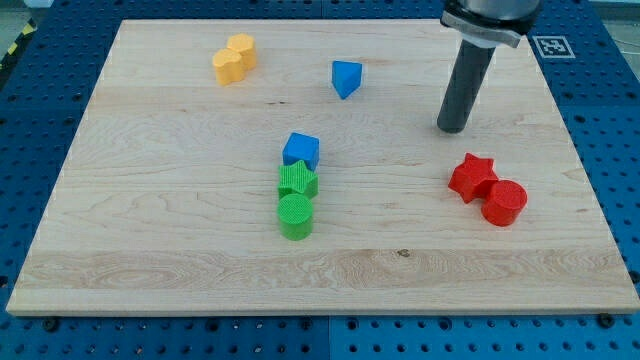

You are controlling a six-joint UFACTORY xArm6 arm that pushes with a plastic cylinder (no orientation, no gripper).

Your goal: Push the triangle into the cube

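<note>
Green cylinder (pixel 295 216): nearest the view's bottom, lowest in a short column near the board's middle.
Green star (pixel 297 181): directly above the green cylinder and touching it.
Blue cube (pixel 301 150): tops that column, touching the green star's upper edge.
Blue triangle (pixel 346 78): alone toward the view's top, up and to the right of the blue cube, well apart from it.
Red cylinder (pixel 504 202): on the view's right, low down, pressed against the red star.
Red star (pixel 472 177): just up-left of the red cylinder.
Yellow blocks (pixel 235 58): two of them touching, in the top-left area; I cannot make out their shapes for sure.
Rod end, my tip (pixel 453 129): I carry no jaws and hold nothing; my tip rests on bare wood, to the right of the blue triangle and lower, above the red star, touching no block.
Wooden board (pixel 150 250): lies on a blue perforated table (pixel 620 150).
</note>
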